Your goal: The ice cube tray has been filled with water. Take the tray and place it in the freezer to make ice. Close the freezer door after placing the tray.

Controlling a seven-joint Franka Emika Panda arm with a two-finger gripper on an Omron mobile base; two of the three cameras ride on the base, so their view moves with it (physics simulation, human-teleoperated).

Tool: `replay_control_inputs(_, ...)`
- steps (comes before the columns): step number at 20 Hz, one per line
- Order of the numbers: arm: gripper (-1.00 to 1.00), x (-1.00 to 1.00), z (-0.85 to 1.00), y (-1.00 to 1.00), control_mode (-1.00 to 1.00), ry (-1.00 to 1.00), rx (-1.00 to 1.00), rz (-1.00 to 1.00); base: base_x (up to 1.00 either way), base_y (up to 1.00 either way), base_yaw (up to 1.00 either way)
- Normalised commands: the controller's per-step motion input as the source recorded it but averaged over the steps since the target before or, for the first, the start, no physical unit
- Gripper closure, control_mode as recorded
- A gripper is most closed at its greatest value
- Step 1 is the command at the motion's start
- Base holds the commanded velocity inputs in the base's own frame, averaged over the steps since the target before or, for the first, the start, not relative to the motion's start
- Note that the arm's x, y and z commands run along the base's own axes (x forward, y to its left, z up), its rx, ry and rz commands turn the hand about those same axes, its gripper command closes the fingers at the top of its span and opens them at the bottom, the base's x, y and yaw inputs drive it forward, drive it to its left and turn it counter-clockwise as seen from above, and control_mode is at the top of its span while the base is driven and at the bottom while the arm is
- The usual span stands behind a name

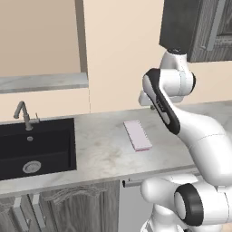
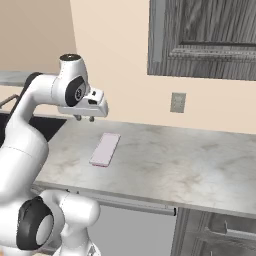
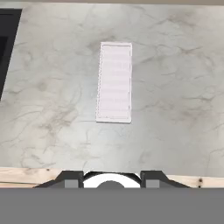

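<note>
The thin, flat, pale pink rectangular ice cube tray lies on the grey marbled stone counter, below and ahead of the gripper, whose 2 jaws stand apart, holding nothing.

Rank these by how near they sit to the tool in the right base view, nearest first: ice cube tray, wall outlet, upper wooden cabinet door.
1. Ice cube tray: on the counter just below the tool.
2. Wall outlet: on the wall, off to its right.
3. Upper wooden cabinet door: high up, farther right.
</note>
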Motion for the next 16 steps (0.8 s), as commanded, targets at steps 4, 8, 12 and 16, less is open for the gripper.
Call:
replay_control_inputs(4, -1.00, -0.21, -0.04, -0.07, -1.00, -0.12, 0.00, 0.00, 0.00, 0.00, 0.00)
replay_control_inputs(8, -1.00, -0.41, -0.36, -0.39, -1.00, -0.18, 0.08, -0.01, 0.00, 0.00, 0.00)
replay_control_inputs(12, -1.00, -0.27, -0.43, -0.44, -1.00, -0.18, 0.19, -0.01, 0.00, 0.00, 0.00)
replay_control_inputs(16, -1.00, -0.02, -0.46, -0.29, -1.00, -0.08, 0.24, 0.00, 0.00, 0.00, 0.00)
